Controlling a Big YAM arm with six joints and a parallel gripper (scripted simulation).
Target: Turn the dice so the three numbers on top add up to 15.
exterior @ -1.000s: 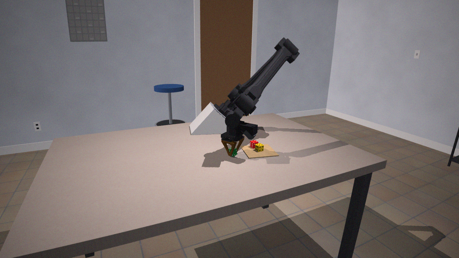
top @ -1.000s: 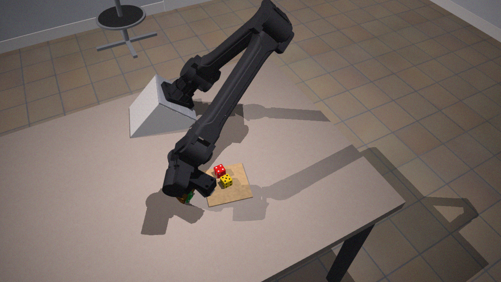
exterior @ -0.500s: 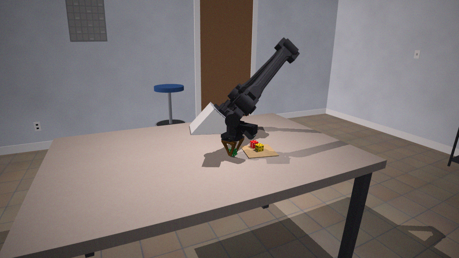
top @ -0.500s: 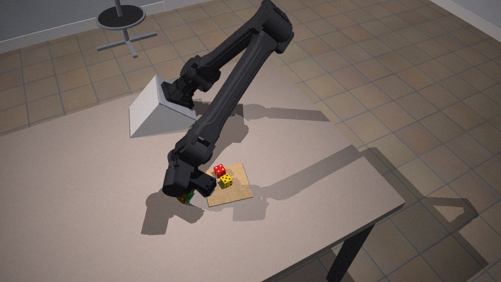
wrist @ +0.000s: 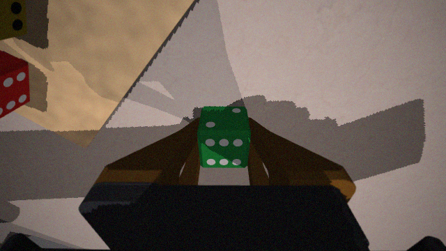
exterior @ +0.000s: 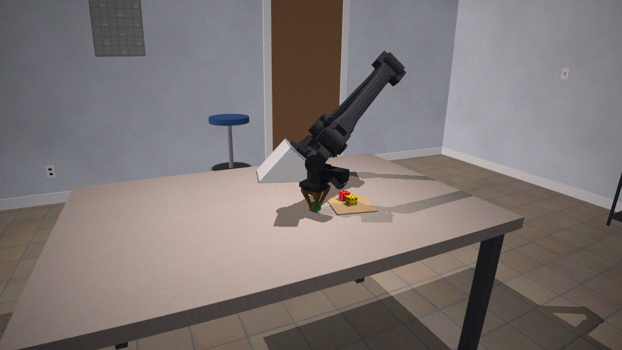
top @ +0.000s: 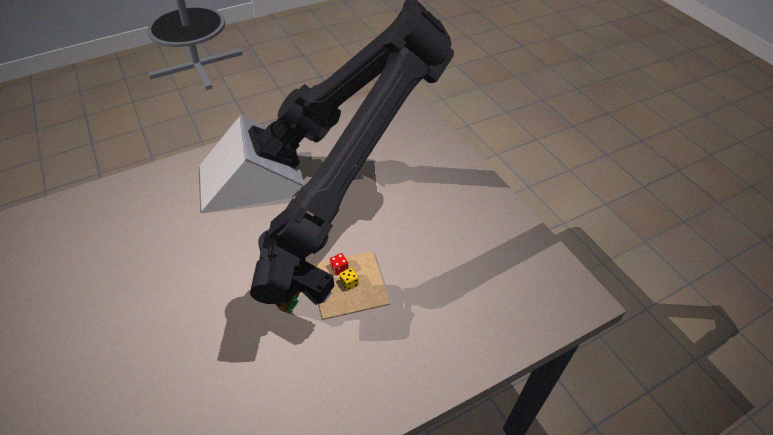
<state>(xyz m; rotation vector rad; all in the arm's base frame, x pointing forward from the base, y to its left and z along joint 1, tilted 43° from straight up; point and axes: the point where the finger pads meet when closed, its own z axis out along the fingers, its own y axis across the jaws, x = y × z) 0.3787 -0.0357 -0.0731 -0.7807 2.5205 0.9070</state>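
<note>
My claw (top: 288, 307) (exterior: 314, 209) (wrist: 224, 125), pointing down over the desk (top: 134, 324) (exterior: 217, 261) (wrist: 331, 52), grasps a green die (top: 292, 304) (exterior: 317, 207) (wrist: 224, 139), one finger pressed to each side. The die is off the mat, just beside it; whether it touches the desk I cannot tell. In the wrist view, its six-pip face is nearer my body and its two-pip face lies beyond, and the edge they share runs from finger to finger. Which number faces straight up I cannot say for sure. The die is a cube, with no side plainly longer, so no long axis stands out.

Next to my catch, the tan mat (top: 356, 302) (exterior: 354, 209) (wrist: 104, 52) lies flat on the desk, a straight edge facing the green die in the wrist view. On it sit two more dice, close together: a red die (top: 339, 263) (exterior: 343, 195) (wrist: 14, 84) with four on top and a yellow die (top: 349, 279) (exterior: 351, 200) (wrist: 10, 21) with five on top, both resting flat.

Above, my black arm (top: 351, 135) (exterior: 365, 99) folds back to a pale wedge-shaped base (top: 232, 178) (exterior: 278, 165) on the desk, and a round stool (top: 186, 26) (exterior: 228, 119) stands beyond.
</note>
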